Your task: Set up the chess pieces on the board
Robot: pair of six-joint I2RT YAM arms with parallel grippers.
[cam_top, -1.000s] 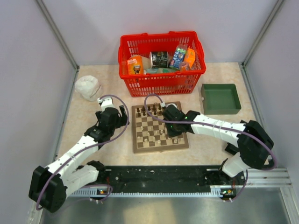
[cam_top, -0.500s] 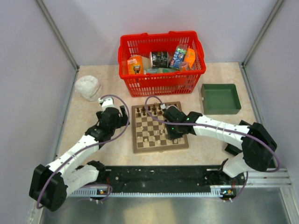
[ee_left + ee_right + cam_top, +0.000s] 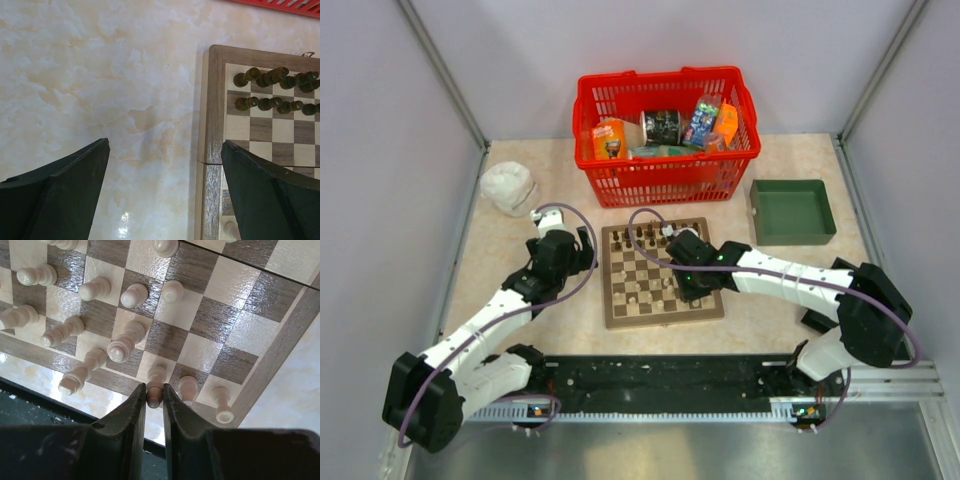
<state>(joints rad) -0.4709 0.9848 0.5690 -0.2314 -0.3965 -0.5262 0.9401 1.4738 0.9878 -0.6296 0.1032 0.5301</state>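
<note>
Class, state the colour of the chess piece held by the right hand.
Pale tan chess piece; the right wrist view shows it best.

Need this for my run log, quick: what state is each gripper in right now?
Left gripper: open, holding nothing.
Right gripper: shut on a pale chess piece.

The left arm (image 3: 485, 325) stretched forward and inward from its base, and the left gripper (image 3: 165, 190) hung just above the surface with its jaws spread wide. The right arm (image 3: 790, 280) bent at the elbow and extended leftward, wrist tipped down. The right gripper (image 3: 154, 389) had its jaws pinched on a pale piece (image 3: 155, 376).
</note>
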